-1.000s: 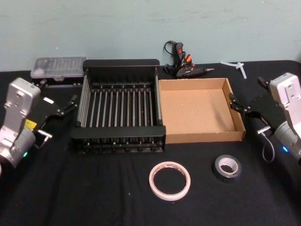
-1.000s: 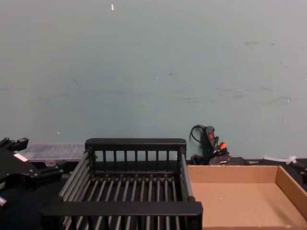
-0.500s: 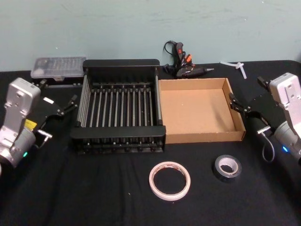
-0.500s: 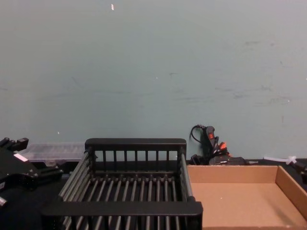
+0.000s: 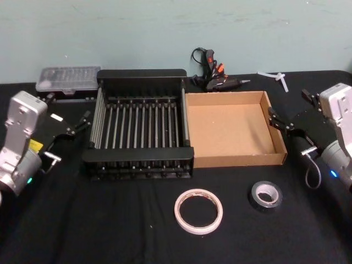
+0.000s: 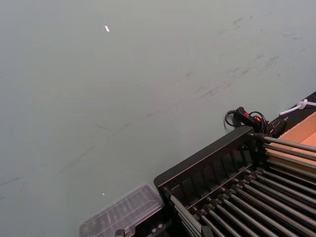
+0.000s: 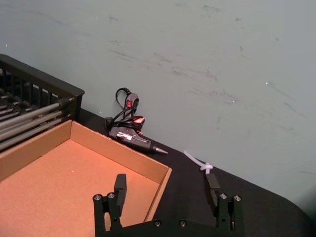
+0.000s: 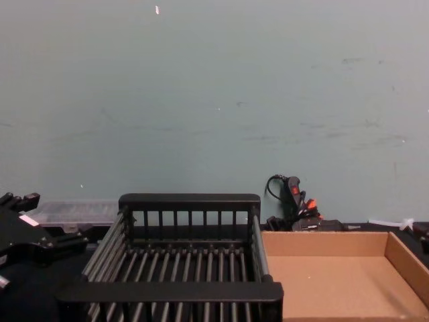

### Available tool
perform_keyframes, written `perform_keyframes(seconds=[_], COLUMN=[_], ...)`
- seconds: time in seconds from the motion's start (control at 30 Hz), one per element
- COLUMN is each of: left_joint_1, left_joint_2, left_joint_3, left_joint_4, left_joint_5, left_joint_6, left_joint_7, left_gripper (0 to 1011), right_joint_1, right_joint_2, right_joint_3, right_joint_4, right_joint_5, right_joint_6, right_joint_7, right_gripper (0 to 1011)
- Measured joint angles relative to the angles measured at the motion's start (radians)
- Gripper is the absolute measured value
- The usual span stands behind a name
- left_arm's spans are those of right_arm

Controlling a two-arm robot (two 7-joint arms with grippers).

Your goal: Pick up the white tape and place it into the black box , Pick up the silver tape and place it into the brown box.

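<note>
Tapes are lying untouched on the counter (image 5: 99,231), white tape (image 5: 198,210) beside silver tape (image 5: 266,195), before black box (image 5: 138,163) and brown box (image 5: 236,159), while left pincer (image 5: 70,127) and right pincer (image 5: 290,127) are hovering spread at the sides.

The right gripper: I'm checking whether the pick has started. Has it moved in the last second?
Barely. In the head view the right gripper has stayed almost in place beside the brown box, fingers open.
</note>
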Motion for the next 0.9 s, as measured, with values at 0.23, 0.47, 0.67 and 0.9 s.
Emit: perform_keyframes(seconds=[0.23,0.47,0.67,0.9], left_joint_1=[0.000,0.000,0.000,0.000], left_joint_2=[0.000,0.000,0.000,0.000], left_joint_3=[0.000,0.000,0.000,0.000], left_joint_4=[0.000,0.000,0.000,0.000], left_joint_5=[0.000,0.000,0.000,0.000], left_joint_6=[0.000,0.000,0.000,0.000], left_joint_7=[0.000,0.000,0.000,0.000], left_gripper=[1001,1001,1002,1001], right_joint_1=[-0.025,-0.068,-0.114,-0.179], right_joint_2=[-0.012,-0.003,0.012,0.037], right_joint_3=[0.039,0.075,0.101,0.132], right_joint_4=[-0.026,-0.092,-0.160,-0.247], right_joint_5=[0.052,0.098,0.120,0.140], right_joint_6=[0.019,0.065,0.116,0.172], right_joint_7=[0.038,0.071,0.087,0.104], right_gripper=[1002,1000,1002,1002])
